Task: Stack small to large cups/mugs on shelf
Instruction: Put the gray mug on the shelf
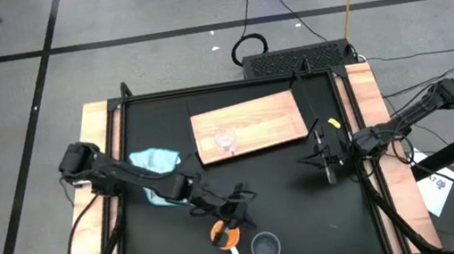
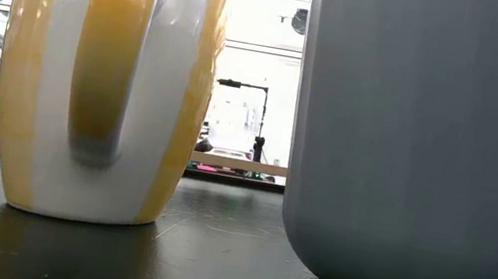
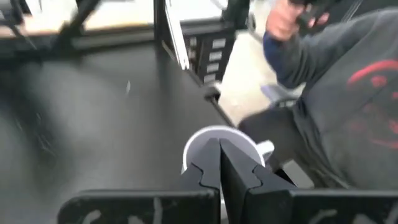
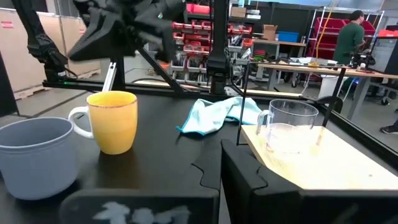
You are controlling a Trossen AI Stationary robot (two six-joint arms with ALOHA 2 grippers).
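The orange mug (image 1: 222,234) and the grey-blue mug (image 1: 266,247) stand on their bases near the table's front edge. They fill the low view as the orange mug (image 2: 106,85) and the grey-blue mug (image 2: 430,150). The clear glass cup (image 1: 226,140) stands on the light-wood shelf (image 1: 253,119), which lies flat at the table's far middle. My left gripper (image 1: 238,211) hovers shut just above and between the two mugs, slanting down toward the grey-blue mug (image 3: 211,140). My right gripper (image 1: 328,170) waits shut at the table's right, pointing level toward the blue cloth.
A light blue cloth (image 1: 156,161) lies crumpled left of the shelf, under my left arm. A person in a grey sweatshirt (image 3: 348,93) sits beyond the table's front edge. Pale wooden rails (image 1: 97,128) run along both sides of the table. Bare black tabletop lies between the shelf and the mugs.
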